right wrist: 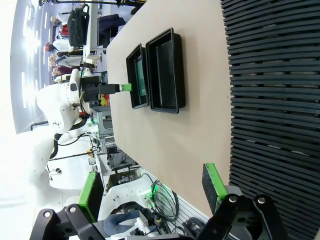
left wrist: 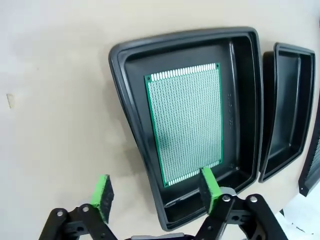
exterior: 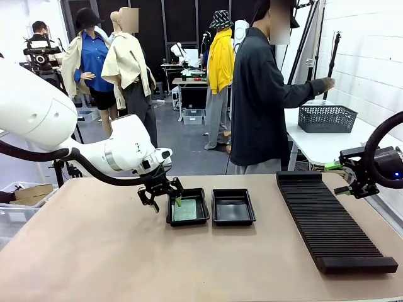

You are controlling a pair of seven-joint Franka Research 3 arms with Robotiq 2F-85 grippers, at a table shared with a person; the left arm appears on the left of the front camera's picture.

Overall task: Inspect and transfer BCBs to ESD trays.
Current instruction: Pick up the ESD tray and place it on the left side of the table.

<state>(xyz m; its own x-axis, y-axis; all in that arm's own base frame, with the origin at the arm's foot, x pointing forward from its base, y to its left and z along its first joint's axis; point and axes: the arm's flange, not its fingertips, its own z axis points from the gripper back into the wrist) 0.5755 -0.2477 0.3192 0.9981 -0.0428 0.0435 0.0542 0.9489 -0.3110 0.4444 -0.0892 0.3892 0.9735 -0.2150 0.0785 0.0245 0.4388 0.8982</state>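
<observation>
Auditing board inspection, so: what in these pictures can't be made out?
- Left wrist view: BCB near edge, partly hidden behind a finger of the left tool.
- Left wrist view: slotted rack, cut off by the right edge.
- Front view: BCB's markings, too small.
- Right wrist view: BCB surface, nearly edge-on in its ESD tray.

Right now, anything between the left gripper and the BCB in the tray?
Nothing visible sits between them. The left gripper is open above the ESD tray, straddling its side wall: one finger is over the BCB's near edge, the other outside over the table. The wall could catch that outer finger on a straight descent.
</observation>
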